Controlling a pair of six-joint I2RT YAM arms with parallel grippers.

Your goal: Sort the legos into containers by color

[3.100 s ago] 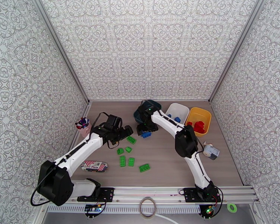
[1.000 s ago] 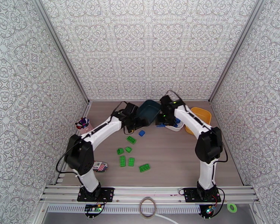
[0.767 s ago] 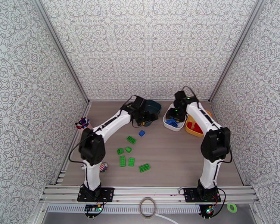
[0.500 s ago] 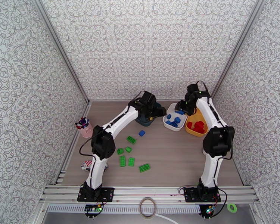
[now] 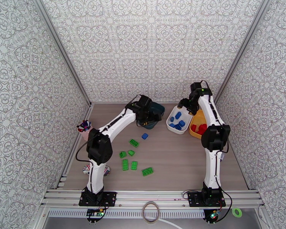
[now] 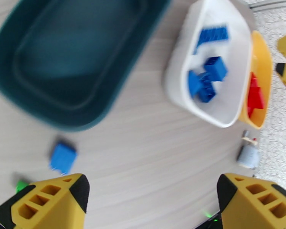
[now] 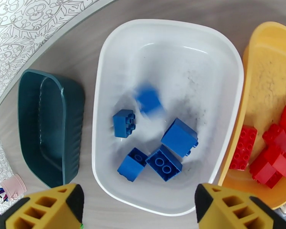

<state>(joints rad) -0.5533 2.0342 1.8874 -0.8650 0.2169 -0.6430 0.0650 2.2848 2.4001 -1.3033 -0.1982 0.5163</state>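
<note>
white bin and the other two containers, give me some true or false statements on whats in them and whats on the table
The white bin holds only blue legos. True.
The green legos lie in the dark teal bin. False: they lie on the table; nothing lies in that bin.
The yellow bin holds red legos. True.
Every blue lego is in a bin. False: a loose blue lego lies on the table near the dark teal bin.
The right gripper grips a lego. False: it is open over the white bin.
</note>
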